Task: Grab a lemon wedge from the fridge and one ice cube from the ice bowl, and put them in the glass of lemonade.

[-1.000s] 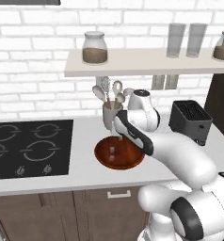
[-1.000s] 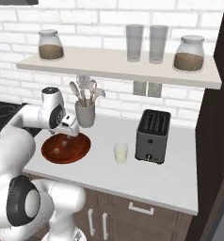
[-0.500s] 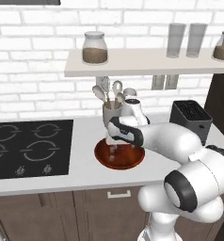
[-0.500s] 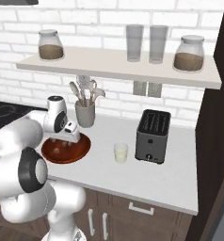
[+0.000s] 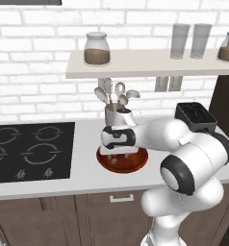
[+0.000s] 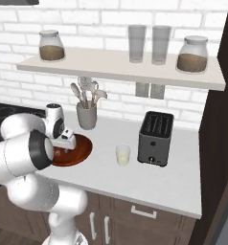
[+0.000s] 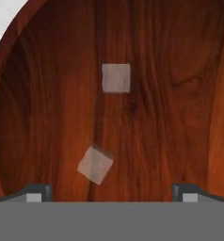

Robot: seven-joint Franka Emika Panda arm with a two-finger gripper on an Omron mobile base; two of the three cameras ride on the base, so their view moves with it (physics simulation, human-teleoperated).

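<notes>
The reddish-brown wooden ice bowl point(image 5: 136, 165) point(image 6: 82, 148) sits on the white counter in front of the utensil cup. My gripper point(image 5: 119, 154) point(image 7: 111, 194) hangs low over the bowl, pointing down into it, open and holding nothing. In the hand view the bowl's inside point(image 7: 180, 117) is close, with two pale ice cubes on it. One ice cube point(image 7: 116, 77) lies ahead of the tips, the other ice cube point(image 7: 95, 164) lies tilted just ahead of the gap between the fingertips. The glass of lemonade point(image 6: 122, 154) stands right of the bowl. The lemon wedge and the fridge are out of view.
A grey utensil cup point(image 5: 113, 114) point(image 6: 86, 115) stands just behind the bowl. A black toaster point(image 6: 155, 139) point(image 5: 196, 116) is to the right, past the glass. The black cooktop point(image 5: 30, 149) lies to the left. A shelf point(image 6: 120, 69) above carries jars and two tall glasses.
The hand has come down and a little left, from beside the utensil cup to low over the bowl. Its jaws have stayed open.
</notes>
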